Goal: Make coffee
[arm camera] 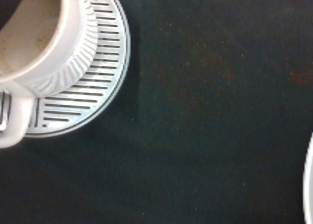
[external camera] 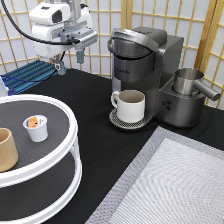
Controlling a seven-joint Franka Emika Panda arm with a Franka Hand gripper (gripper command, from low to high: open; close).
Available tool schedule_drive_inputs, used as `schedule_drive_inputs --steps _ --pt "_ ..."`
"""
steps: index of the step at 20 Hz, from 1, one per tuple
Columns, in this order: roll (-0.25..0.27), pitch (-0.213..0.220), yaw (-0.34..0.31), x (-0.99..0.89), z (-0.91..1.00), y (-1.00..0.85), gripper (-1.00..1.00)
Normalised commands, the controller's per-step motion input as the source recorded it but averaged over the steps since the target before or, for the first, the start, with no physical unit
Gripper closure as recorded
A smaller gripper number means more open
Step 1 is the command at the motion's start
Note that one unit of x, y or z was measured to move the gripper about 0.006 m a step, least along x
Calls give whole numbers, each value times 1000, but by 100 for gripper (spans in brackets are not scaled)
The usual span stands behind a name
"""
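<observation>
A grey coffee machine stands at the back of the black table, its lid down. A white mug sits on its round drip tray; the wrist view shows the mug empty on the slotted tray. A white coffee pod with an orange-marked top stands on the upper shelf of a white round stand at the exterior view's left. My gripper hangs low at the exterior view's top left, left of the machine, open and empty.
A tan cup stands on the stand's upper shelf at the left edge. A metal jug sits on the machine's right side. A grey mat covers the bottom right. A blue rack lies at the back left.
</observation>
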Motion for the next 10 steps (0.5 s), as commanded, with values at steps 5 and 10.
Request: schedule_drive_inputs --steps 5,10 --pt "0 17 -14 263 53 0 -100" --pt "-1 31 -56 567 251 58 -100"
